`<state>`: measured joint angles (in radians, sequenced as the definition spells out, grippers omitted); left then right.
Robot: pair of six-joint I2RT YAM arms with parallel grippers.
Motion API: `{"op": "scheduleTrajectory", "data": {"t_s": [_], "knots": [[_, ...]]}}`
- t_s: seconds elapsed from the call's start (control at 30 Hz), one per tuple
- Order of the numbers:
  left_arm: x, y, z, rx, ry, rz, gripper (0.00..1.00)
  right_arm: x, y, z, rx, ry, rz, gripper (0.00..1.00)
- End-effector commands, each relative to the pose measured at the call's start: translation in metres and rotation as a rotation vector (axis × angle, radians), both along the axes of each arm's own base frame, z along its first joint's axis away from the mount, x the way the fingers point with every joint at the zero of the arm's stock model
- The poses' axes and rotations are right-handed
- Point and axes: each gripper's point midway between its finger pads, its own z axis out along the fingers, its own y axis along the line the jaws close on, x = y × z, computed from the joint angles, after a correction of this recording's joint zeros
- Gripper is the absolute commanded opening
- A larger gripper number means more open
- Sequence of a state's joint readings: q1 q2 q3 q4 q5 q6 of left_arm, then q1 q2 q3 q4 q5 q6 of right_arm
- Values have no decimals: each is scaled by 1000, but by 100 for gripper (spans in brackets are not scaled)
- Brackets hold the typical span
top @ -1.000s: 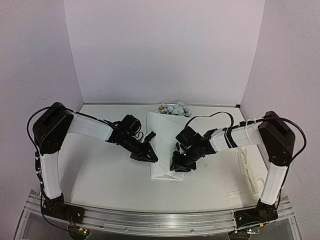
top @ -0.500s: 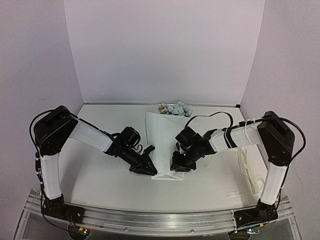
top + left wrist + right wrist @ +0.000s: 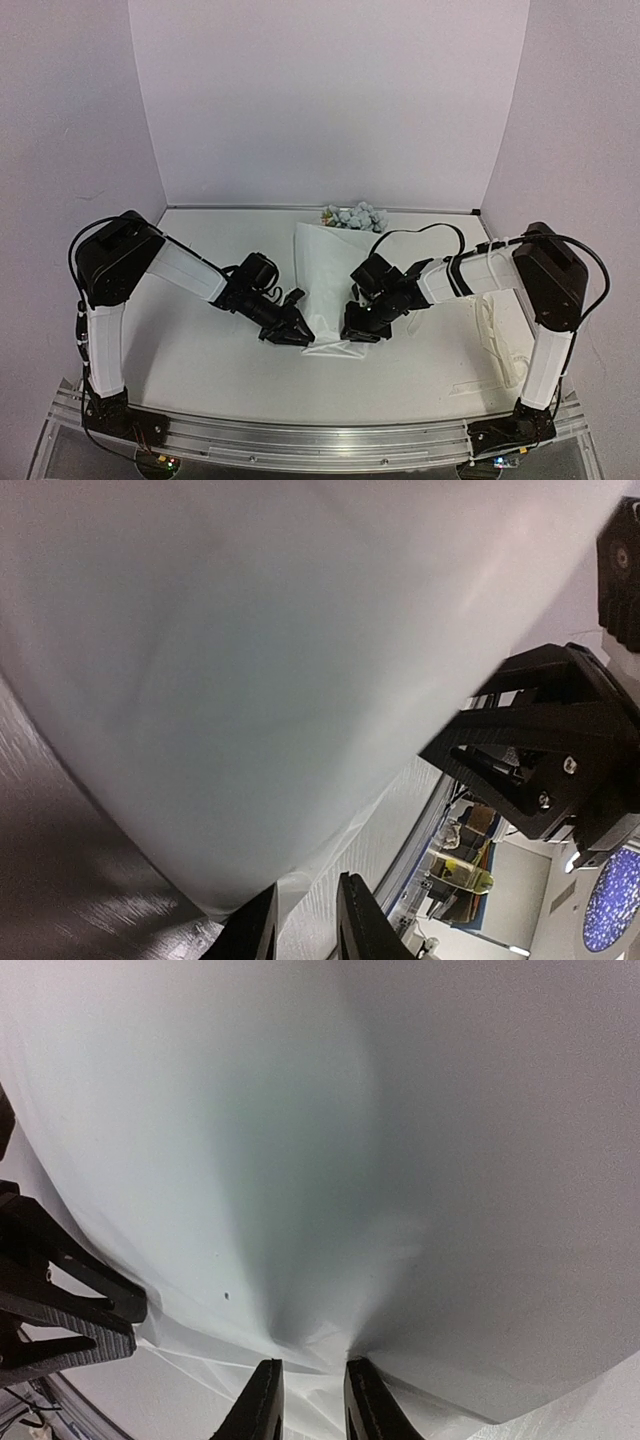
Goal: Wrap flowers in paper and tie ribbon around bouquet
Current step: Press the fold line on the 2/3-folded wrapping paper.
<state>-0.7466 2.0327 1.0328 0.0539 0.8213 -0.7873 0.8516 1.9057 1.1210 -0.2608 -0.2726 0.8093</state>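
Observation:
The white paper (image 3: 325, 270) lies rolled round the flowers as a cone, and pale blue and white blooms (image 3: 352, 215) stick out of its far, wide end. My left gripper (image 3: 296, 333) sits at the cone's near left edge, its jaws narrowly apart with the paper's thin edge (image 3: 300, 900) between them. My right gripper (image 3: 358, 330) is at the near right side, shut on a puckered pinch of paper (image 3: 320, 1345). Both grippers face each other across the narrow end. The cream ribbon (image 3: 497, 345) lies loose on the table at the right.
The right arm's forearm (image 3: 470, 272) reaches over the table between the bouquet and the ribbon. White walls close in the table on three sides. A metal rail (image 3: 320, 440) runs along the near edge.
My left gripper has slid toward the near end along the paper's left edge. The cone's near end is still a flat flap about as wide as before, now creased across. The right gripper has barely moved.

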Motion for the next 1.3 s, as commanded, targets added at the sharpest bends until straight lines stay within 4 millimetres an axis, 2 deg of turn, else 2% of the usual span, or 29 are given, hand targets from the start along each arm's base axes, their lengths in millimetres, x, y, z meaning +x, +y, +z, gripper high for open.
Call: {"op": "scheduleTrajectory", "data": {"t_s": [0.0, 0.17, 0.3, 0.47, 0.6, 0.87, 1.03, 1.13, 1.27], "knots": [[40, 2, -3, 17, -40, 106, 24, 0, -7, -13, -48, 0, -5, 21], [64, 4, 11, -2, -70, 159, 26, 0, -8, -15, -55, 3, 4, 21], [65, 4, 17, -3, -88, 153, 27, -1, -9, -16, -67, 5, 13, 21], [39, 2, 16, 6, -108, 89, 23, -5, -16, -17, -86, 2, 20, 21], [17, -9, 26, -3, -158, 34, 22, -9, -22, -17, -103, 1, 30, 21], [-18, -12, -5, 103, -131, -15, 17, -17, -35, -22, -136, 7, 43, 21], [-43, -11, -11, 119, -111, -43, 17, -24, -44, -21, -163, 8, 72, 21], [-52, -15, 0, 104, -139, -55, 16, -28, -49, -17, -188, 5, 97, 21], [-43, -18, 34, 66, -202, -33, 17, -35, -54, -10, -249, -1, 160, 21]]}}
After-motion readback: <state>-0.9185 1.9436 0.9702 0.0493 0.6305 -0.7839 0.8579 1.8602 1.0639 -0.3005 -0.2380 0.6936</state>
